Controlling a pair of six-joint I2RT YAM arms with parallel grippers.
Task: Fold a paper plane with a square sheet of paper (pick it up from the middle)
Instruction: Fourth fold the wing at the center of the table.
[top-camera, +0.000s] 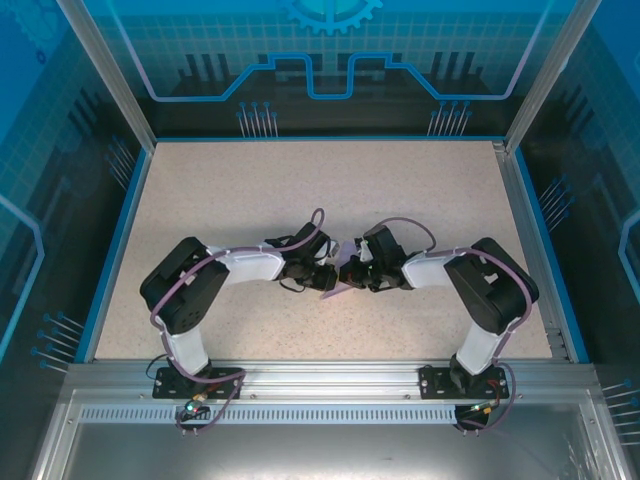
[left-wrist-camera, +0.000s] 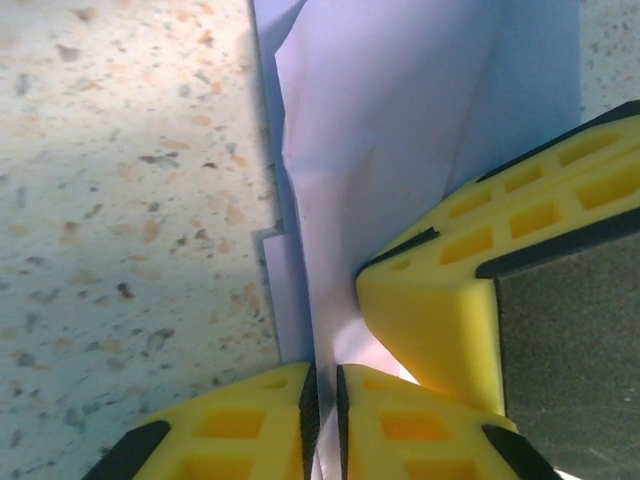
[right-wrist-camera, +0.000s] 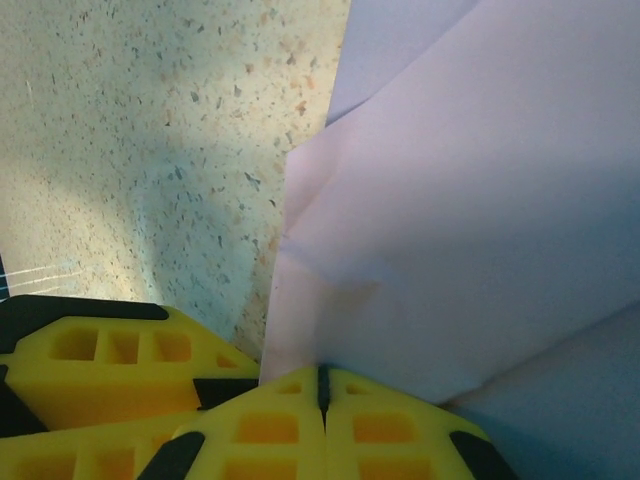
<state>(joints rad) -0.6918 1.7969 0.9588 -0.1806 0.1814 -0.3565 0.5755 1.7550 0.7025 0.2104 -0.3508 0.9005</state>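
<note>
The two arms meet tip to tip near the middle of the worktop (top-camera: 300, 190), a little towards its near edge, with the partly folded lavender sheet of paper (top-camera: 333, 290) between them. Neither arm is the nearer one, as both are at the paper.

In its wrist view, the right end effector (right-wrist-camera: 321, 372) has its fingers pressed together. The sheet (right-wrist-camera: 480, 230) comes straight out of that seam, so it is pinched there. From there the paper fans away ahead and to the right, its layers overlapping.

The left end effector (left-wrist-camera: 327, 375) has a thin slit between its fingers, and a folded edge of the sheet (left-wrist-camera: 400, 120) runs down into it. I cannot tell whether the pads are pressing the paper or have just let go. A finger (left-wrist-camera: 430, 300) of the right end effector sits just beside it on the same fold.

The long crease runs away from both sets of fingertips, so the next fold probably depends on the right-hand pinch holding the paper steady.
</note>
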